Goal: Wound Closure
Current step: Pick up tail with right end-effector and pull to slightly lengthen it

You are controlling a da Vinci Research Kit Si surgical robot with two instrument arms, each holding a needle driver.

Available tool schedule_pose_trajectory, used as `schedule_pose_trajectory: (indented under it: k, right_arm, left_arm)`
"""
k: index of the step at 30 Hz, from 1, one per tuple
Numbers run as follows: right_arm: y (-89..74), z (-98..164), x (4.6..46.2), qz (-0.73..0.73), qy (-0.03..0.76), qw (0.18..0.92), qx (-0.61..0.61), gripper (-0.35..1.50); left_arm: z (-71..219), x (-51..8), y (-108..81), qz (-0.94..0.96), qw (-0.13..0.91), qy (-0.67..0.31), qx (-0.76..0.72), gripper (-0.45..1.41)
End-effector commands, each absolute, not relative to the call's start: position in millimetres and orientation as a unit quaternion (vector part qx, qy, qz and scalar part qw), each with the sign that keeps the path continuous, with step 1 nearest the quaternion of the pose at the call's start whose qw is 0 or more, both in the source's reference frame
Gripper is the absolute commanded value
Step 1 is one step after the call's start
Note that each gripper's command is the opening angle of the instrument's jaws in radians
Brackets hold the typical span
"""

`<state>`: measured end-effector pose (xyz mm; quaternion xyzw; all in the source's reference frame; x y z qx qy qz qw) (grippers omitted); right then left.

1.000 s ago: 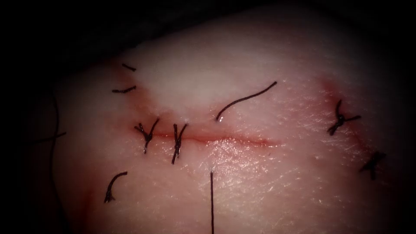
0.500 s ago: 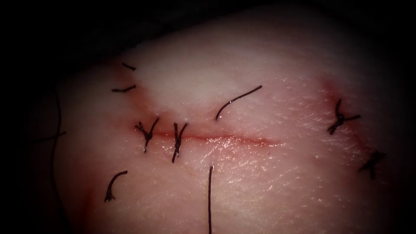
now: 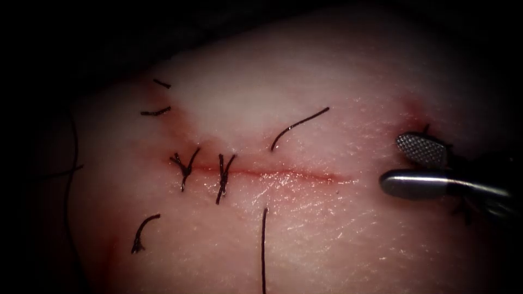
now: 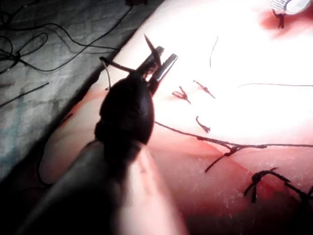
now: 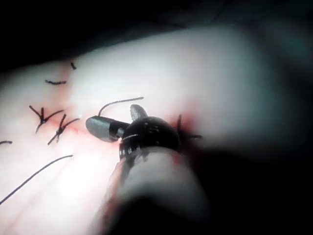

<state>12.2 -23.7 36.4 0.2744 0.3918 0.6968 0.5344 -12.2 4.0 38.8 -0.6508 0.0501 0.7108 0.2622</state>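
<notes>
The cut (image 3: 272, 174) runs across the tissue (image 3: 305, 71), with two tied stitches (image 3: 223, 175) at its left end. A thread tail (image 3: 299, 125) lies above the cut, and thread (image 3: 263, 245) comes out below it and runs down. My right tool (image 3: 392, 163) hovers past the cut's right end, jaws open and holding nothing; its wrist view shows the same jaws (image 5: 110, 117) spread beside the tail (image 5: 117, 103). In the left wrist view my left tool (image 4: 165, 56) is shut on the needle (image 4: 149, 45) over the tissue's edge, point sticking out past the jaws.
Older knots sit at the far right (image 3: 467, 209) and cut thread ends (image 3: 143, 231) lie at the left. Grey cloth (image 4: 44, 83) with loose thread borders the tissue beside the left tool.
The thread tail above the cut got shorter at first, then stayed. My right tool has come in from the right with its jaws open.
</notes>
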Motion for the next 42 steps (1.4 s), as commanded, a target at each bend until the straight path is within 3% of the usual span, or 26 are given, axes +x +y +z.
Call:
schedule_pose_trajectory:
  k: [1,2,3,5,12,29,30,32,33,34,38,40,42]
  right_arm:
    - [-20.8,38,14.1,0.727,0.379,0.494,0.289,1.36]
    - [-20.8,38,14.1,0.727,0.379,0.494,0.289,1.36]
    - [-19.4,39,14.8,0.772,0.341,0.428,0.324,1.43]
    - [-18.8,40,15.2,0.797,0.304,0.369,0.369,1.45]
    - [-19.4,43,16.4,0.817,0.222,0.267,0.46,1.41]
    - [-16.4,48,21.9,0.823,0.234,0.258,0.449,1.33]
    - [-16.6,48,22.0,0.821,0.234,0.268,0.446,1.21]
    - [-16.7,48,21.7,0.816,0.236,0.287,0.442,0.74]
    - [-16.8,48,21.6,0.814,0.238,0.296,0.44,0.34]
    - [-16.9,48,21.4,0.811,0.24,0.31,0.435,-0.33]
    - [-16.8,48,21.5,0.774,0.299,0.387,0.402,-0.35]
    - [-16.8,46,22.0,0.712,0.366,0.497,0.335,-0.35]
    - [-16.9,44,22.5,0.67,0.399,0.556,0.287,-0.35]
  left_arm:
    - [39,-12.6,4.9,0.71,0.261,0.051,-0.652,-0.45]
    - [39,-12.6,4.9,0.71,0.261,0.051,-0.652,-0.45]
    - [39,-12.5,4.9,0.709,0.263,0.049,-0.652,-0.45]
    - [39,-12.5,4.9,0.708,0.265,0.048,-0.653,-0.45]
    - [39,-12.6,4.9,0.708,0.267,0.046,-0.653,-0.45]
    - [39,-12.5,4.8,0.708,0.267,0.046,-0.653,-0.45]
    - [39,-12.5,4.8,0.708,0.267,0.046,-0.653,-0.45]
    - [39,-12.6,4.8,0.708,0.267,0.046,-0.653,-0.45]
    - [39,-12.6,4.8,0.707,0.269,0.044,-0.653,-0.45]
    - [39,-12.6,4.8,0.707,0.269,0.044,-0.653,-0.45]
    - [39,-12.6,4.9,0.707,0.269,0.044,-0.653,-0.45]
    - [39,-12.7,4.8,0.707,0.268,0.044,-0.653,-0.45]
    - [39,-12.8,4.8,0.708,0.268,0.044,-0.652,-0.45]
